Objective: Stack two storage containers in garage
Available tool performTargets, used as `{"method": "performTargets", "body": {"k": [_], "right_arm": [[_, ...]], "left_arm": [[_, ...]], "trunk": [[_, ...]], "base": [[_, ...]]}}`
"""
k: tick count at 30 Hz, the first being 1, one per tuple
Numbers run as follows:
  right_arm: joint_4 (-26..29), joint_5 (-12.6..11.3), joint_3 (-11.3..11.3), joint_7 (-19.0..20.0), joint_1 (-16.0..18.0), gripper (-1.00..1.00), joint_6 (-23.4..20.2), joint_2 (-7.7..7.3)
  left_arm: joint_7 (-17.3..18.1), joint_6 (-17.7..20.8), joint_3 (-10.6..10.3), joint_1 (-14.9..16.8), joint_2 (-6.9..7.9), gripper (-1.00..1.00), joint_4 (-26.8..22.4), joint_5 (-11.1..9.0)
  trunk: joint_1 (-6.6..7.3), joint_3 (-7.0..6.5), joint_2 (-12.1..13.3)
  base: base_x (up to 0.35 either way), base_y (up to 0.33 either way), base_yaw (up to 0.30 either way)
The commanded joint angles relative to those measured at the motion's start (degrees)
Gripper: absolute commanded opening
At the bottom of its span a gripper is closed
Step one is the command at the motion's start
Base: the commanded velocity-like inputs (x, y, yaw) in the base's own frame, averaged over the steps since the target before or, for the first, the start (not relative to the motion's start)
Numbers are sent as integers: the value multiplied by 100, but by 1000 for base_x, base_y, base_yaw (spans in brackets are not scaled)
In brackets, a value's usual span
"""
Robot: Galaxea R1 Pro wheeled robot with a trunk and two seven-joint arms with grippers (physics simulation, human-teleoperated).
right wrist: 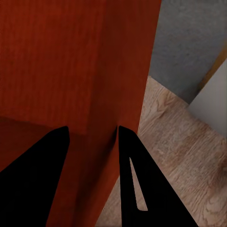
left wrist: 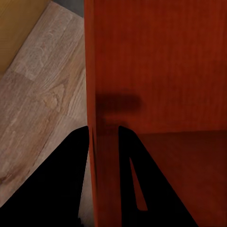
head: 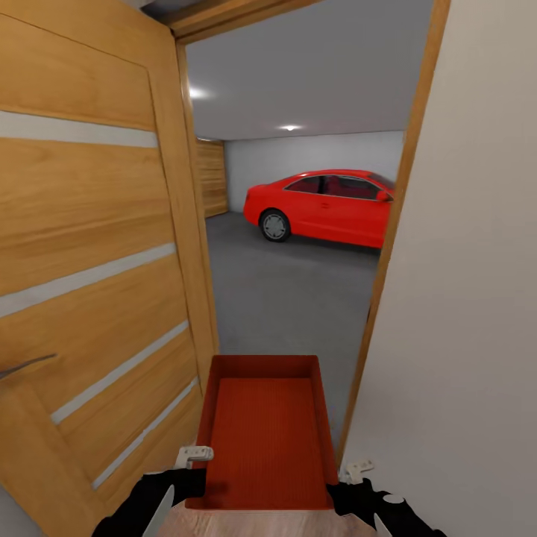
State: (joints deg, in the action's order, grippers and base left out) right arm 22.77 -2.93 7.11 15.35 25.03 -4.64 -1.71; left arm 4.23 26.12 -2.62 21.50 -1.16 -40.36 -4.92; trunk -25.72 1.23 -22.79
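1. Storage container (head: 262, 440) held level in front of the robot, in the doorway between wood plank floor (left wrist: 42, 109) and garage
2. Left gripper (left wrist: 104, 135) clamped on container's left wall, one finger each side
3. Right gripper (right wrist: 92, 135) clamped on its right wall likewise
4. Open wooden door (head: 89, 261) at left, white wall (head: 470, 298) at right
5. Far ahead: grey garage floor (head: 291, 298), red car (head: 324, 205)

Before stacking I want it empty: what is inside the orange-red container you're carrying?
Nothing shows inside the container: just its bare ribbed bottom and walls. The near end is within the picture's edge.
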Motion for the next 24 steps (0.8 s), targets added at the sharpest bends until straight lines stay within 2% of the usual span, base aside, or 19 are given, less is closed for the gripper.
{"method": "performTargets", "body": {"k": [1, 12, 24], "right_arm": [[-9, 62, -34, 20, 2, -100, -37, 110], [-9, 62, -34, 20, 2, -100, -37, 110], [-9, 62, -34, 20, 2, -100, -28, 110]], "left_arm": [[-29, -186, -2, 4, -201, -100, -16, 1], [-29, -186, -2, 4, -201, -100, -16, 0], [-29, -186, -2, 4, -201, -100, -16, 7]], "trunk": [[-6, 13, -13], [-6, 13, -13], [-6, 13, -13]], "base": [[231, 198, 0], [221, 184, 0], [25, 14, 0]]}}
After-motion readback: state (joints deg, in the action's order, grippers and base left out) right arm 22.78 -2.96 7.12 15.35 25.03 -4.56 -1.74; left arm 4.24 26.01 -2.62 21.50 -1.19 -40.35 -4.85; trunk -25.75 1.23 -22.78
